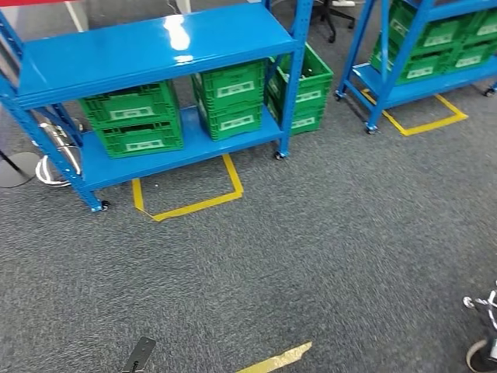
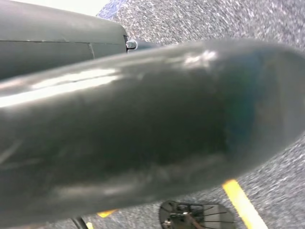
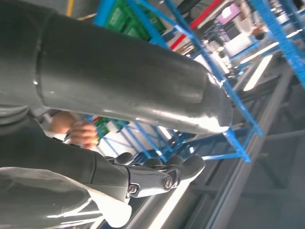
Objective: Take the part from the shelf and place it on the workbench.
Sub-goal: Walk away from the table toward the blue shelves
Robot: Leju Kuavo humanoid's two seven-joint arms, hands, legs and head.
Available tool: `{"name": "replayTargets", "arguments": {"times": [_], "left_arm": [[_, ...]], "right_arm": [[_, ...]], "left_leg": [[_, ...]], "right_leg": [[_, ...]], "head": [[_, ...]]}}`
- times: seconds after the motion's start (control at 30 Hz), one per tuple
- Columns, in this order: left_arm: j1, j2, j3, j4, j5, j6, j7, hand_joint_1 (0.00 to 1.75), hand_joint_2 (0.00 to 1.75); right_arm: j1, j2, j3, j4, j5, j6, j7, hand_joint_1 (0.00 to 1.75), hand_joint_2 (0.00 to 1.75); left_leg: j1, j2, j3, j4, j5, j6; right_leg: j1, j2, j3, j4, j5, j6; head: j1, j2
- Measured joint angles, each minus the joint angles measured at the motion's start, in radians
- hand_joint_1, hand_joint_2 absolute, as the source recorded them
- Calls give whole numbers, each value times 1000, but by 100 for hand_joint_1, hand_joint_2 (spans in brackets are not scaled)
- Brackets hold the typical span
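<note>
A blue metal shelf (image 1: 152, 47) stands ahead on grey carpet, its top board bare and shiny. Its lower board (image 1: 175, 151) carries green plastic crates (image 1: 136, 118) with white labels; what is inside them is hidden, and I cannot pick out the part. In the right wrist view my right hand (image 3: 158, 143) has its thick grey thumb (image 3: 126, 81) well apart from the dark, stretched-out fingers (image 3: 162, 171), with nothing between them. In the left wrist view the grey thumb of my left hand (image 2: 151, 129) lies across the carpet; its fingers are hidden.
A second blue shelf (image 1: 404, 85) with green crates stands at the right, and two more green crates sit on the floor between the shelves. Yellow tape (image 1: 193, 203) marks the carpet. A chair base (image 1: 484, 330) is at the lower right. A person's hand (image 3: 81, 133) shows behind my right hand.
</note>
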Motion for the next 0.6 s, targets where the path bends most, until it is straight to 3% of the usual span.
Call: {"name": "replayTargets", "arguments": {"times": [0.03, 0.1, 0.17, 0.23, 0.3, 0.33, 0.37, 0.4, 0.47, 0.53, 0.6], "left_arm": [[-1, 0, 0, 0, 0, 0, 0, 0, 0], [-2, -2, 0, 1, 0, -1, 0, 0, 0], [1, -1, 0, 1, 0, -1, 0, 0, 0], [2, 0, 0, 1, 0, -1, 0, 0, 0], [-1, 0, 0, 1, 0, -1, 0, 0, 0], [-1, 0, 0, 1, 0, -1, 0, 0, 0], [0, 0, 0, 1, 0, -1, 0, 0, 0], [1, 0, 0, 1, 0, -1, 1, 0, 0], [2, 1, 1, 1, 0, -1, 1, 0, 0], [1, 1, 1, 1, 0, -1, 0, 0, 0], [-1, 0, 1, 1, 1, -1, -2, 0, 0]], "right_arm": [[1, 0, -1, 0, 1, 0, 0, 0, 0], [1, -1, -2, 1, 4, -1, 1, 0, 0], [-1, -2, -3, 1, 5, -1, 1, 0, 0], [-3, -2, -3, 1, 5, -1, 1, 0, 0], [-2, -2, -3, 1, 6, -1, 0, 0, 0], [-1, -2, -3, 1, 6, -1, 0, 0, 0], [-1, -2, -3, 1, 6, -1, 0, 0, 0], [-1, -2, -3, 1, 6, -1, 0, 0, 0], [-1, -2, -3, 1, 7, -1, 1, 0, 0], [-1, -2, -3, 1, 8, -1, 1, 0, 0], [-2, -2, -3, 1, 8, 1, 1, 0, 0]], "left_leg": [[1, -11, 2, 2, -4, -3], [6, -32, -3, 4, -5, -13], [11, -48, -6, 3, -6, -25], [8, -20, -18, 37, -30, -37], [9, 32, -68, 144, -85, -51], [13, 47, -99, 207, -110, -57], [18, 54, -122, 251, -122, -62], [22, 58, -130, 264, -115, -65], [26, 70, -91, 180, -54, -69], [22, 114, -26, 50, -2, -63], [14, 137, -2, -7, 9, -49]], "right_leg": [[0, 20, 20, -48, 24, -5], [3, 43, 38, -81, 30, -10], [4, 24, 46, -93, 32, -14], [-2, -2, 62, -108, 32, -22], [-3, -31, 75, -115, 28, -29], [-3, -46, 78, -115, 25, -31], [-3, -59, 81, -115, 23, -31], [-4, -71, 84, -115, 20, -30], [-6, -94, 92, -115, 15, -25], [-3, -114, 100, -113, 7, -15], [2, -132, 105, -114, 2, -3]], "head": [[-2, 0], [-5, 0], [-5, 0], [-9, 0], [-13, 0], [-14, 0], [-14, 0], [-14, 0], [-14, 0], [-15, 0], [-16, 0]]}}
